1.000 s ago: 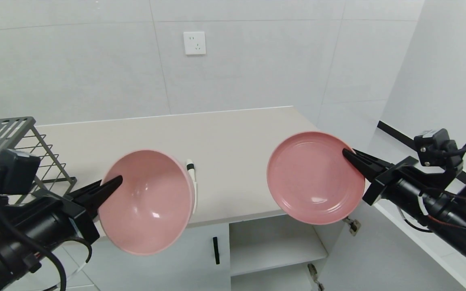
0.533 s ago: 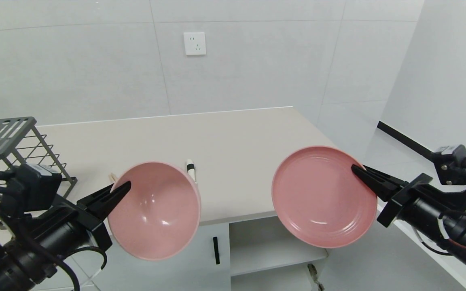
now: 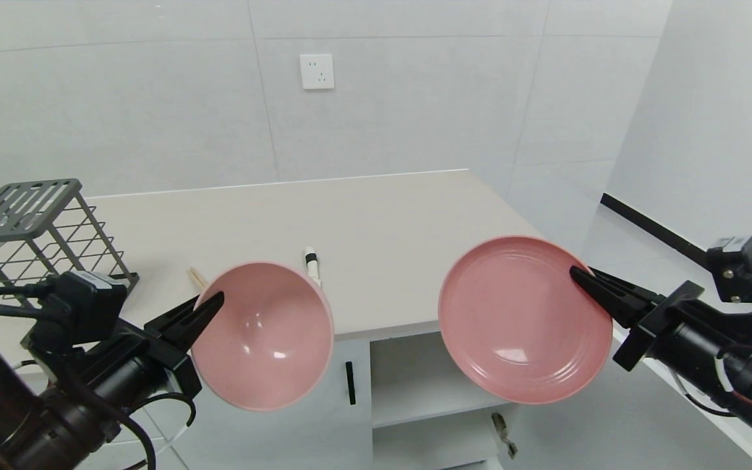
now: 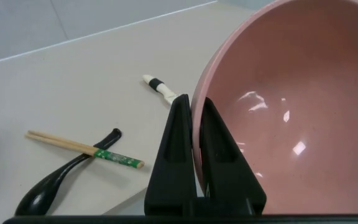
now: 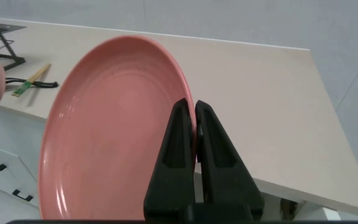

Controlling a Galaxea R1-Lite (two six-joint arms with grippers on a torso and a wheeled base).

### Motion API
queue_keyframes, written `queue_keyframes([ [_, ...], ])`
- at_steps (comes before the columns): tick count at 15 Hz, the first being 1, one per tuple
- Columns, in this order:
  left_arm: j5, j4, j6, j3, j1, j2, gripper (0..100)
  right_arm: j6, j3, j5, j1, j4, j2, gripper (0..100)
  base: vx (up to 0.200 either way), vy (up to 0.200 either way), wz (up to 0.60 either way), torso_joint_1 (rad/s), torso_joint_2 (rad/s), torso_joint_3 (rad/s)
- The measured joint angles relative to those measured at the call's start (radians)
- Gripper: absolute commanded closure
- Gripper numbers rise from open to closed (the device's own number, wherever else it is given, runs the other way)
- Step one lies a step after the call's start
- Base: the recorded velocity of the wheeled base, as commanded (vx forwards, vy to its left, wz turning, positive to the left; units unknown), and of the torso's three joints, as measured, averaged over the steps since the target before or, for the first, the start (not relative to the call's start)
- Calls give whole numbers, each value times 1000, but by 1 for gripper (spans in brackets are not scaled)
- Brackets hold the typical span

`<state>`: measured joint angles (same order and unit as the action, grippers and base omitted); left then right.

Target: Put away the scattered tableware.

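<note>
pink bowl (image 3: 265,339) is gripped at its rim by the left claw (image 3: 218,300), which is narrowed onto the wall with one finger inside and one outside. the bowl is tipped on its side, with its hollow turned toward the head camera. it is held in the air at the front edge of the desk (image 3: 376,222), above a closed cabinet door with a black handle (image 3: 350,383).

a pink plate (image 3: 519,320) is pinched at its rim by the right claw (image 3: 575,273) in the same narrow way. it is tilted steeply and held past the desk's front right corner, over the open cabinet shelf (image 3: 415,385).

on the desk behind the bowl, a pair of chopsticks (image 4: 82,148) is laid across the handle of a black spoon (image 4: 55,186). a white utensil with a black band (image 4: 157,86) lies a little apart from them. a dark wire rack (image 3: 30,222) stands at the desk's left end.

compared with a second ago, both pieces are seen lower and further toward the desk's right. the plate, then in front of the desktop, is now carried down past the edge. the head view itself is shifted slightly. both grips are unchanged.
</note>
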<state>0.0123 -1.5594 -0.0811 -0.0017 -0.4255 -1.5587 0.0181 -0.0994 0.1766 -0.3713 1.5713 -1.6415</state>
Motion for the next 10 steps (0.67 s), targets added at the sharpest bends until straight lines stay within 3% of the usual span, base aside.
queue_keyframes([
  [1, 1, 0, 0, 0, -4, 0, 100, -1, 0, 0, 0, -1, 0, 100, 0, 0, 0, 0, 0, 0],
  [4, 1, 1, 0, 2, -11, 3, 100, -1, 0, 0, 1, -2, 0, 100, -200, 0, 0, 14, 7, 1],
  [10, 1, 4, -2, 2, -14, 24, 100, -10, -1, 1, 1, -1, -4, 100, 0, 0, 0, -24, 60, 25],
])
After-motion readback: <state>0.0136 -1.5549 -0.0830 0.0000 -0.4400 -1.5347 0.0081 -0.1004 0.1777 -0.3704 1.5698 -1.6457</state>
